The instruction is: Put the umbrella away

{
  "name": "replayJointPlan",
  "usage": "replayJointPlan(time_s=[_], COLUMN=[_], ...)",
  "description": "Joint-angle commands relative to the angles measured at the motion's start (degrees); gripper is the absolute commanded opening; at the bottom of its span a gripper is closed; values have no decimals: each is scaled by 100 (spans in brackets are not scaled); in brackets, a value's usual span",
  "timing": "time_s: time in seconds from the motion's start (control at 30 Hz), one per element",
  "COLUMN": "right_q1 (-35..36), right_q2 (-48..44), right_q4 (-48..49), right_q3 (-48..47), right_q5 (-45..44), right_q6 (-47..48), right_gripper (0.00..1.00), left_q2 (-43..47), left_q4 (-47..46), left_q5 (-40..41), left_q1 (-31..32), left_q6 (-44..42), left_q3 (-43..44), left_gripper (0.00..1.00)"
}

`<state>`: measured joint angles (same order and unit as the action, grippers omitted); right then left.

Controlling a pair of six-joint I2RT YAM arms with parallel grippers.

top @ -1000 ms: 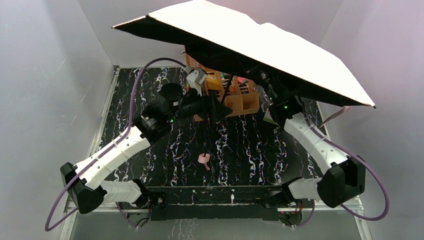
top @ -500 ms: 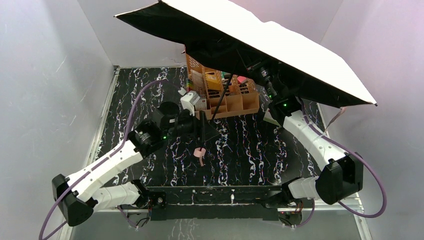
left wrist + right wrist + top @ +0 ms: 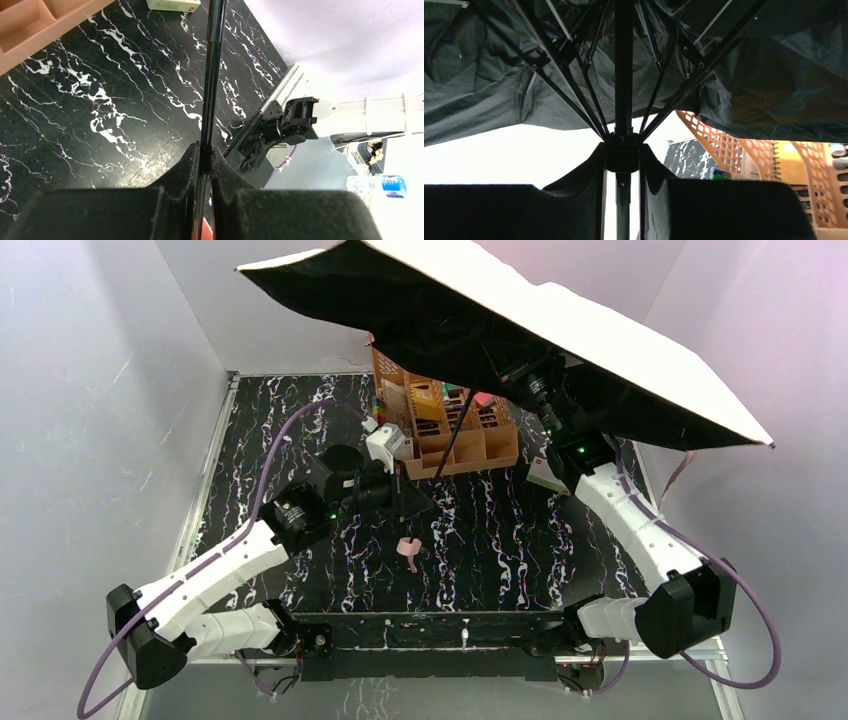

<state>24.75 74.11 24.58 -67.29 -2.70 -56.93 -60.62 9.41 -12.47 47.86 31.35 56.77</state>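
The umbrella (image 3: 560, 350) is open and tilted above the back of the table, pale top up, black underside (image 3: 499, 75) and thin ribs facing down. Its dark shaft (image 3: 450, 445) slants down toward the near left. My left gripper (image 3: 403, 487) is shut on the lower shaft (image 3: 212, 75), jaws pressed flat against it (image 3: 205, 149). A pink strap piece (image 3: 408, 552) hangs just below that grip. My right gripper (image 3: 537, 390) sits under the canopy, shut on the runner (image 3: 622, 150) where the ribs meet the shaft.
An orange desk organiser (image 3: 450, 435) with compartments stands at the back middle, directly under the canopy and behind the shaft. A small white box (image 3: 172, 4) lies beside it. White walls enclose the left, back and right; the canopy edge reaches near the right wall.
My left gripper drew back toward the near left along the shaft and closed on it. The canopy shifted slightly right, and the pink strap swung.
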Motion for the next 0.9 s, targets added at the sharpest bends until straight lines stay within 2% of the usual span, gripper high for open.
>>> replayJointPlan(time_s=[0.0,0.1,0.27,0.67,0.87], right_q1=[617,1134,1339,1339,1330], right_q2=[-721,-1076,-1297,-1533,-1502], right_q4=[-985,-1107,-1119,-937,-287], right_q3=[375,1100,1540,1476,1340], right_q5=[500,305,162,-589,-1249], right_q6=[469,398,271,370,383], right_gripper=[0,0,0,0,0], left_q2=[-220,-460,-915,-834,-666], left_q4=[-1318,-1721,-1651,-1553,-987], left_q5=[841,985,813,680,455], left_q1=[-39,-34,-36,-38,-33], left_q6=[-301,-563,-852,-749,-545], left_q3=[878,1380,2040,1885,1661], left_gripper=[0,0,0,0,54])
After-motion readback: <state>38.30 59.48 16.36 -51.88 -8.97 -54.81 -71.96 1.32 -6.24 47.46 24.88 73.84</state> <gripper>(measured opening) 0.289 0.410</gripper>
